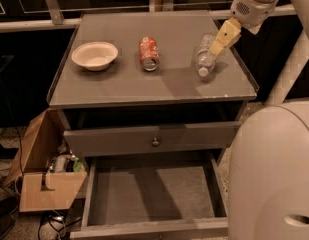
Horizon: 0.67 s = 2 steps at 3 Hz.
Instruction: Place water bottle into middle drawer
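Note:
The water bottle [204, 57] lies on its side on the right part of the cabinet top [124, 84], white cap toward the front. My gripper [217, 46] hangs just above and to the right of the bottle, slanting down toward its upper end; I cannot tell whether it touches it. The middle drawer [151, 191] is pulled out below, its flat grey floor bare.
An orange-red soda can [149, 53] lies at the centre of the top, and a white bowl [95, 55] stands to its left. A partly open drawer with a round knob [155, 142] sits above the open drawer. A cardboard box [41, 171] stands on the floor at left. My pale body [271, 174] fills the lower right.

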Available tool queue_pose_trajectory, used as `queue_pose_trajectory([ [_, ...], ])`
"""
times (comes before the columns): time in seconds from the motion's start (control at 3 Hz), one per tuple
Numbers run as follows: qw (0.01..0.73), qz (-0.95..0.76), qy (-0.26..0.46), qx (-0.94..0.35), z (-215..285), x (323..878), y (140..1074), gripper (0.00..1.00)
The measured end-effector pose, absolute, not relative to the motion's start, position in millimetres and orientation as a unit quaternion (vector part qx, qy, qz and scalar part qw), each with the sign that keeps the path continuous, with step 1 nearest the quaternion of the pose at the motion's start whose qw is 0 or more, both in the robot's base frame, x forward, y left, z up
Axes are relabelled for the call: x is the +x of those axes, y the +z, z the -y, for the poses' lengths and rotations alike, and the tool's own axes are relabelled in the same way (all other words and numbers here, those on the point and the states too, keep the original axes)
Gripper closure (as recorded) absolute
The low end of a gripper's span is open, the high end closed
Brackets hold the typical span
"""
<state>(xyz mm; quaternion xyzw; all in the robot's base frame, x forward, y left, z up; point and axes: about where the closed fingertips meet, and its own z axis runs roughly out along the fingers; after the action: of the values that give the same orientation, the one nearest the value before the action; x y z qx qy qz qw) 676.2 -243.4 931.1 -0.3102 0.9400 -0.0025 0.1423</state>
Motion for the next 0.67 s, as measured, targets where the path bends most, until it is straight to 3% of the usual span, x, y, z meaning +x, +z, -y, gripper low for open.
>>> queue_pose_trajectory([
  [0.67, 0.137, -0.953, 0.012, -0.272, 203, 704, 922, 0.00],
])
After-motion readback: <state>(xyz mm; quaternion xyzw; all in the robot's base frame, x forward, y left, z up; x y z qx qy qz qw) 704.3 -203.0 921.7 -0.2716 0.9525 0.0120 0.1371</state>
